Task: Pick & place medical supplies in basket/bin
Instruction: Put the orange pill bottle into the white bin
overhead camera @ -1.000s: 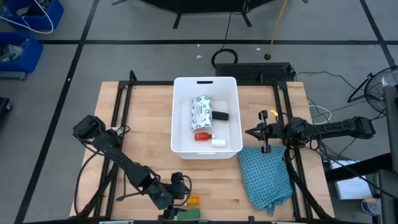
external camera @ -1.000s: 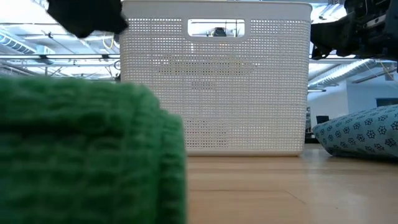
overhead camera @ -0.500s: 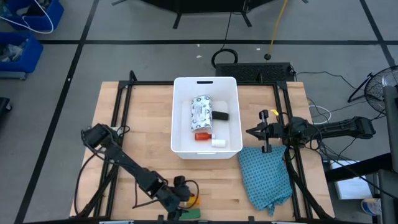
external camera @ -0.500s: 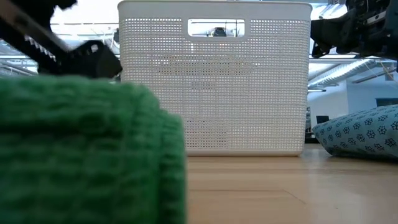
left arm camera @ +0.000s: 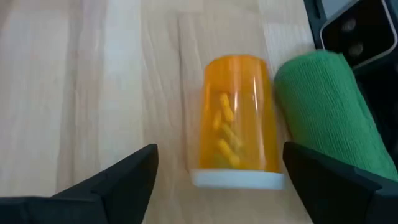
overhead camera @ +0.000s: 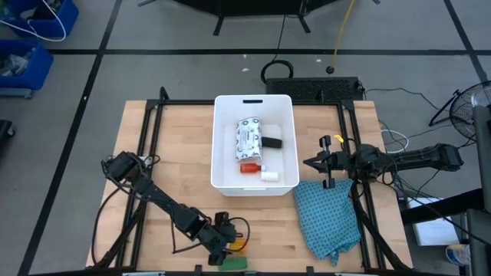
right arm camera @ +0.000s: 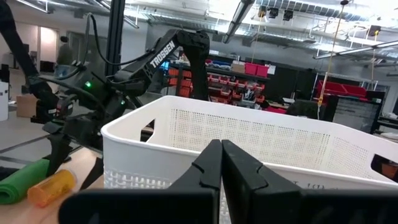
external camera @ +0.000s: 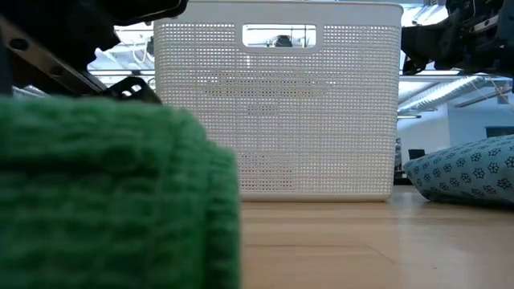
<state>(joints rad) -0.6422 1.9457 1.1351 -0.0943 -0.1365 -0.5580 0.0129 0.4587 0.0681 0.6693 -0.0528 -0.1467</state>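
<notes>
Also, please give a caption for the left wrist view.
Open left pincer straddles a lying orange vial, beside the green cloth roll.

Orange vial [left arm camera: 238,118], green cloth roll — white perforated bin [overhead camera: 226,138], teal flower-print cloth [overhead camera: 328,217]

Wooden worktop [overhead camera: 176,146] of pale planks, edged by a black metal frame [overhead camera: 146,115]. A teal patterned cloth [overhead camera: 328,216] lies crumpled on the worktop, just beside and below the right hand [overhead camera: 314,163]. Beyond the worktop: grey floor [overhead camera: 153,46] with dark tape lines, blue bins [overhead camera: 34,27], a coiled black cable [overhead camera: 278,70], and a fan [overhead camera: 464,107].
</notes>
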